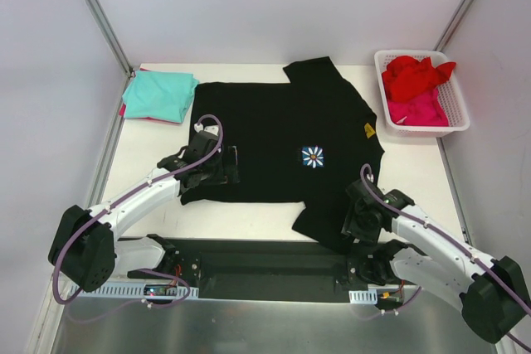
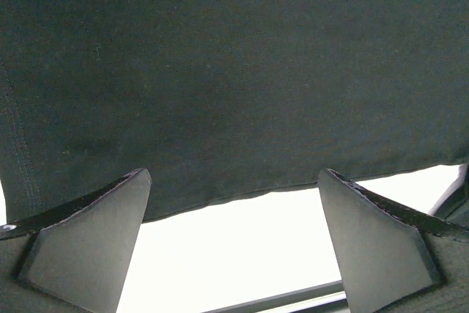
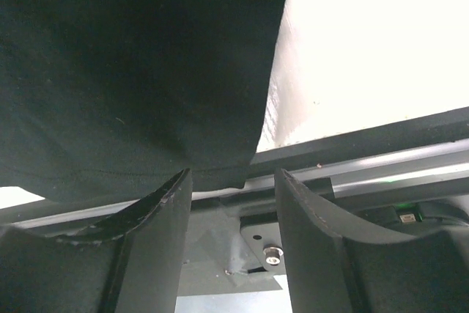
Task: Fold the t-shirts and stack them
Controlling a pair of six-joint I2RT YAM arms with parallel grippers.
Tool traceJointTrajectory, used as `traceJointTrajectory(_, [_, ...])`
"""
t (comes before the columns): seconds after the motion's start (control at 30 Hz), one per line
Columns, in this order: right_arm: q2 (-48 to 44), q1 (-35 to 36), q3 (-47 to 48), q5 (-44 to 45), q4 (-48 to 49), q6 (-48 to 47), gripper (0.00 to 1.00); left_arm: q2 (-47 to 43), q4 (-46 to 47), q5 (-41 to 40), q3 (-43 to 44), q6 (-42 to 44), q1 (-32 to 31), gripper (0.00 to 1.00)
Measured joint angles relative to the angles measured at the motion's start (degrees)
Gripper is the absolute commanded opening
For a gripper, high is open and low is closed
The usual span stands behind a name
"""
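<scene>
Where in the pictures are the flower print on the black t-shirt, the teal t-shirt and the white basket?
flower print (image 1: 313,156): top external view, the centre of the flower.
teal t-shirt (image 1: 160,94): top external view, the middle of its cloth.
white basket (image 1: 453,104): top external view, its slotted right wall.

The left arm (image 1: 133,196) lies low and long behind the left claw (image 2: 234,181), and that claw's two fingers (image 2: 88,240) are spread very wide. The right arm (image 1: 440,238) bends up behind the right claw (image 3: 233,175), which tips down. Its fingers (image 3: 146,247) stand about halfway apart, with a gap between them.
</scene>
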Motion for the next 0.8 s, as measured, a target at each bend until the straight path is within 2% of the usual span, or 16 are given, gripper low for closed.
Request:
traceJointTrajectory(0.23, [1.66,4.02,-0.70,2.73,3.26,2.43,0.50,-0.02,0.00,0.00,0.00,-0.24,0.00,0.99])
traceJointTrajectory(0.47, [5.79,7.21,-0.52,4.35,5.18,4.17,0.42,-0.02,-0.02,0.04,0.07,-0.37,-0.68,0.99])
traceJointTrajectory(0.57, [6.73,7.74,-0.11,4.57,5.16,4.57,0.35,-0.07,-0.04,0.04,0.15,-0.37,-0.70,0.99])
traceJointTrajectory(0.67, [7.34,8.20,0.20,4.59,5.07,4.85,0.16,-0.20,-0.07,0.04,0.33,-0.39,-0.70,0.99])
traceJointTrajectory(0.7, [7.39,8.31,0.24,4.59,4.96,4.98,0.06,-0.22,-0.09,0.04,0.37,-0.37,-0.70,0.99])
traceJointTrajectory(0.8, [7.41,8.41,0.28,4.57,4.70,5.14,0.01,-0.22,-0.15,0.04,0.42,-0.39,-0.70,0.99])
